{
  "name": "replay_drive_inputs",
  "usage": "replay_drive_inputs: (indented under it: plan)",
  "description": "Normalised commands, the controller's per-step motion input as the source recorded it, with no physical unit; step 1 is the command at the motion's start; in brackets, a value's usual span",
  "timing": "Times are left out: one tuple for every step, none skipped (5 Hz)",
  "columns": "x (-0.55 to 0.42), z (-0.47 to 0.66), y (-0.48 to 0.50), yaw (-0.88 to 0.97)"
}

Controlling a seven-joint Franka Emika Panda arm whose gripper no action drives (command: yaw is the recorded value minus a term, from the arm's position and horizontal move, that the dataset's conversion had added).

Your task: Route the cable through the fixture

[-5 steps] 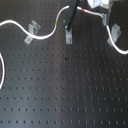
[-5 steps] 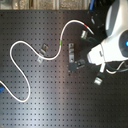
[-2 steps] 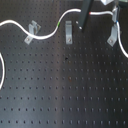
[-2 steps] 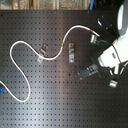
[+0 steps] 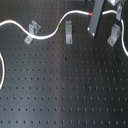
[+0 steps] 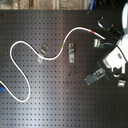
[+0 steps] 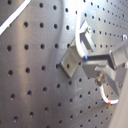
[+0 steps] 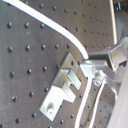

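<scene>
The white cable snakes across the black perforated board in both exterior views. Its green band lies just before the middle fixture. Its blue band sits right beside my gripper. The gripper looks shut on the cable near that blue band, by the right fixture. The cable crosses the left fixture's lower part. A metal fixture close to the fingers appears in the second wrist view, with the cable curving past it.
Three small metal bracket fixtures stand in a row on the board. The arm's white body covers the second exterior view's right edge. A blue piece lies at the second exterior view's left edge by the cable's far end.
My gripper has travelled to the first exterior view's right, from just left of the right fixture to just behind it. It drew the cable's blue-banded end along.
</scene>
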Motion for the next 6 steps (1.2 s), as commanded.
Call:
replay_drive_inputs:
  plan:
    - [-0.228, 0.0, 0.259, -0.01]
    - [-0.22, 0.0, 0.24, 0.0]
    - [-0.176, 0.0, -0.064, -0.21]
    - [-0.131, 0.0, -0.095, -0.35]
    - [-0.02, -0.03, -0.023, -0.48]
    - [-0.028, -0.07, 0.02, -0.43]
